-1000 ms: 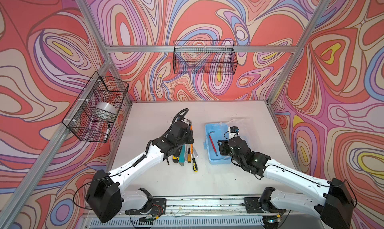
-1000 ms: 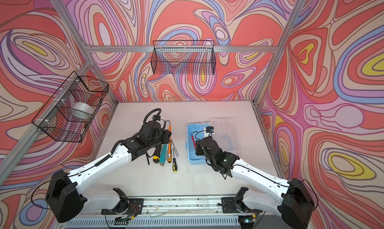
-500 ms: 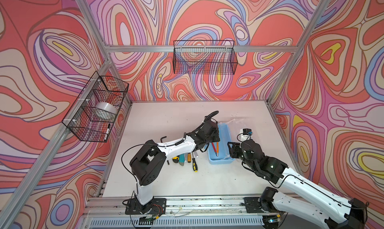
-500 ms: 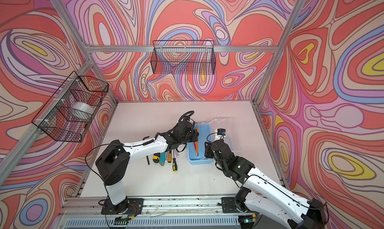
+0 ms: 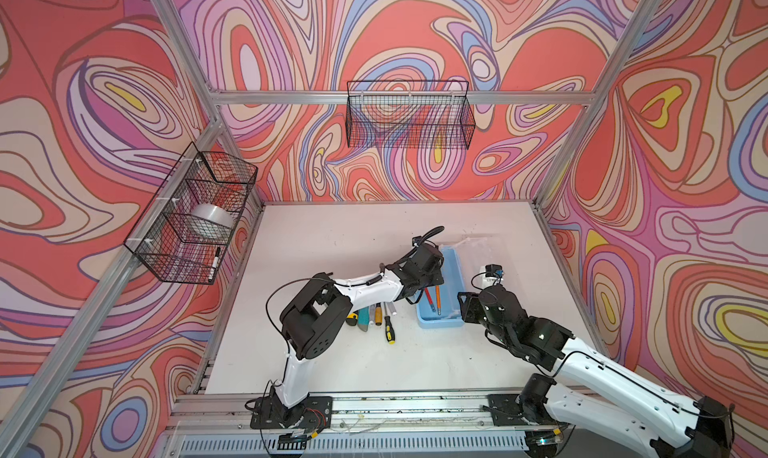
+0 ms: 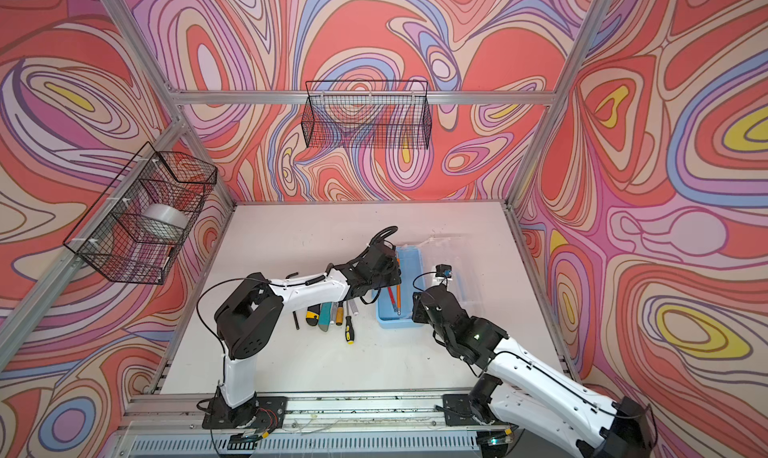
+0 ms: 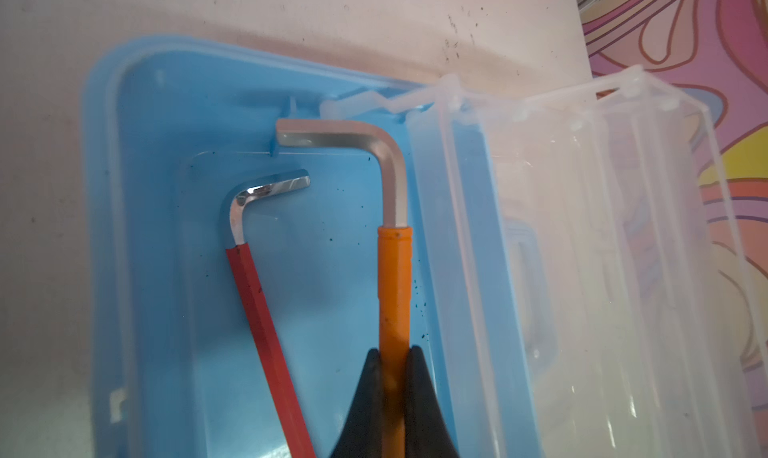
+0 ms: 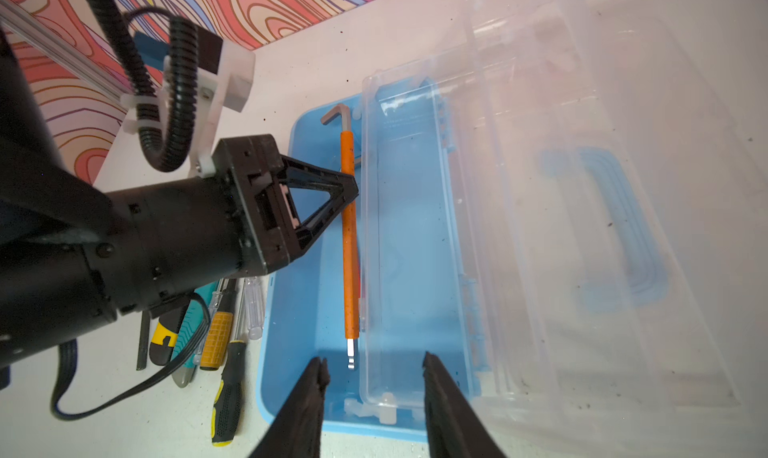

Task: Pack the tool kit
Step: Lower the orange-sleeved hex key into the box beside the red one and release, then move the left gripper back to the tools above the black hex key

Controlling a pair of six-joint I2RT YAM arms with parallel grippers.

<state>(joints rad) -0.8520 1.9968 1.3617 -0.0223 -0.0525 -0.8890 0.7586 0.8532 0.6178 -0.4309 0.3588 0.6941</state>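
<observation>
my left end effector [image 7: 394, 350] is clenched on the orange hex key [image 7: 395, 277], low inside the open blue box [image 7: 137, 227] beside the red hex key [image 7: 257, 310]. i'd lay it flat, then let go gently. my right end effector [image 8: 372, 358] is parted at the box's end, holding nothing. the tabletop [image 5: 332, 235] is white and scuffed, with other tools [image 5: 376, 314] beside the box and swirly walls around.

White arm links [image 5: 365, 292], black joint housings [image 5: 311, 325], ribbed black conduit [image 8: 185, 73], zip ties [image 8: 139, 101], triangular black jaws
</observation>
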